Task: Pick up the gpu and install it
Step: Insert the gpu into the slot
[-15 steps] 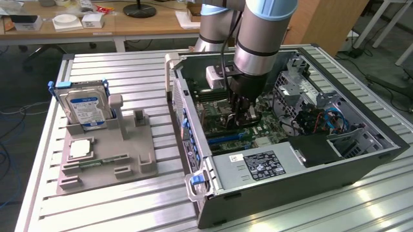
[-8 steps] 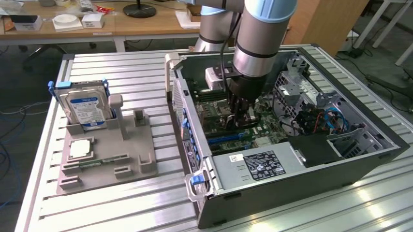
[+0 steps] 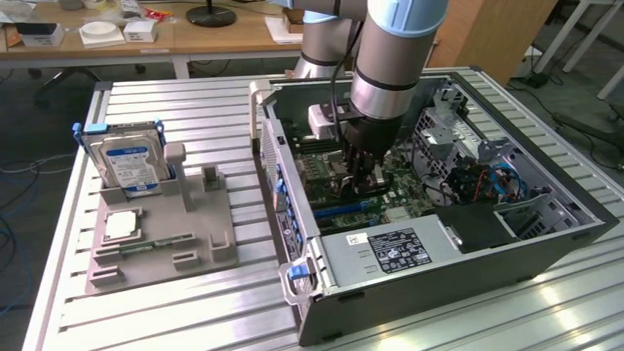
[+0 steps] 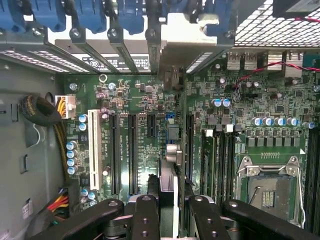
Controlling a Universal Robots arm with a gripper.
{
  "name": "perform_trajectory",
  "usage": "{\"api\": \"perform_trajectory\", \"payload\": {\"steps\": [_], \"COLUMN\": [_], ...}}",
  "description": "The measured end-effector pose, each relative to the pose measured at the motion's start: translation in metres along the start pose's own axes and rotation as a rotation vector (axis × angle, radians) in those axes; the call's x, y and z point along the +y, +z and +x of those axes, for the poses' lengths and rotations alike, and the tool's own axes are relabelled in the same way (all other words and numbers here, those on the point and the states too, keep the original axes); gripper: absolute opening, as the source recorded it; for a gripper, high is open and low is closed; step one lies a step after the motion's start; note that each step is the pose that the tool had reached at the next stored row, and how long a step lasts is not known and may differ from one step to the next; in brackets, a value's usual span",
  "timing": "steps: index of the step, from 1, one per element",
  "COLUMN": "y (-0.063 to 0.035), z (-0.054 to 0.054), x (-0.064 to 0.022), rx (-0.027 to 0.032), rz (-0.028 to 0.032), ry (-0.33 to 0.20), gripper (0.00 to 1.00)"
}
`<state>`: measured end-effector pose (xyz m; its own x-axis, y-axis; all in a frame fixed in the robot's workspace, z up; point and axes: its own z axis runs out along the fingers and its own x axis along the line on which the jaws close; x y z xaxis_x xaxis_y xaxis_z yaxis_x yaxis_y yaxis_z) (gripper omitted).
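One gpu is clamped edge-on in the closed tool, inside the case just over the motherboard slots; install step in hand, likely needing its edge lined up with a slot.

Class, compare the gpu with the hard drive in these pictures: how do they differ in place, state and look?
The gpu is inside the open computer case, above the motherboard; the hard drive stands outside in the grey holder. The pincer grips the gpu; the hard drive is untouched by it. The gpu looks thin, the hard drive thicker, with a blue label. Both stand on edge.
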<state>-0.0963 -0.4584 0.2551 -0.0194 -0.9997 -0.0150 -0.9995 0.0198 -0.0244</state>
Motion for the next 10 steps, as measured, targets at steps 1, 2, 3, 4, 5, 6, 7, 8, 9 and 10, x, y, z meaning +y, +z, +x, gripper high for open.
{"api": "perform_trajectory", "payload": {"steps": [1,2,3,4,5,6,7,8,9,10], "y": [0.0000,0.0001,0.0004,0.0005,0.0006,0.0006,0.0007,0.0008,0.0011,0.0013], "z": [0.0000,0.0000,0.0000,0.0001,0.0001,0.0001,0.0002,0.0007,0.0015,0.0017], "x": [0.0001,0.0007,0.0014,0.0020,0.0024,0.0025,0.0025,0.0026,0.0026,0.0026], "rx": [0.0000,-0.0001,-0.0001,0.0001,0.0001,0.0002,0.0001,0.0003,0.0002,0.0000], "rz": [0.0000,0.0001,0.0001,0.0000,0.0000,-0.0002,0.0000,-0.0001,-0.0001,-0.0001], "ry": [0.000,0.000,0.000,0.000,0.000,0.000,0.000,0.000,0.000,0.000], "gripper": [0.27,0.27,0.27,0.27,0.27,0.27,0.27,0.27,0.27,0.27]}}
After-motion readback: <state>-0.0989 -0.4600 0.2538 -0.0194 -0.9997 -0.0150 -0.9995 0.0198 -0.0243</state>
